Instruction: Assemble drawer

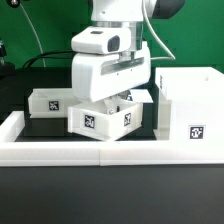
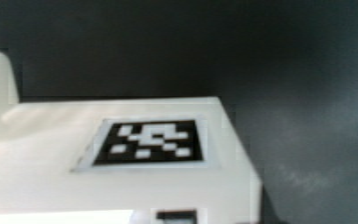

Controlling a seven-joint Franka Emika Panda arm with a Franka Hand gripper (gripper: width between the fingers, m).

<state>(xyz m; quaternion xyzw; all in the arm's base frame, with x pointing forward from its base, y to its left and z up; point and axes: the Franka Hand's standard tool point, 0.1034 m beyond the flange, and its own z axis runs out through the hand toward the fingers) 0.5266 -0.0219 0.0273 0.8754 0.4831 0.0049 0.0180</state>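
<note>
My gripper (image 1: 122, 96) is low over a small white open-top box (image 1: 100, 120) in the middle of the exterior view. Its fingers reach down at the box's rim and look shut on a wall. The box shows two square tags on its near faces and sits slightly turned. In the wrist view a white face of this box (image 2: 87, 175) with a tag (image 2: 149, 142) takes up the lower left, and a fingertip (image 2: 176, 214) shows at the edge. A second small box (image 1: 48, 101) stands at the exterior view's left. The tall housing (image 1: 190, 105) stands at the right.
A long low white border wall (image 1: 90, 152) runs along the front of the dark table (image 1: 20, 105). The housing's tagged face (image 1: 196, 133) is close to the held box on the exterior view's right. Cables and dark equipment lie behind.
</note>
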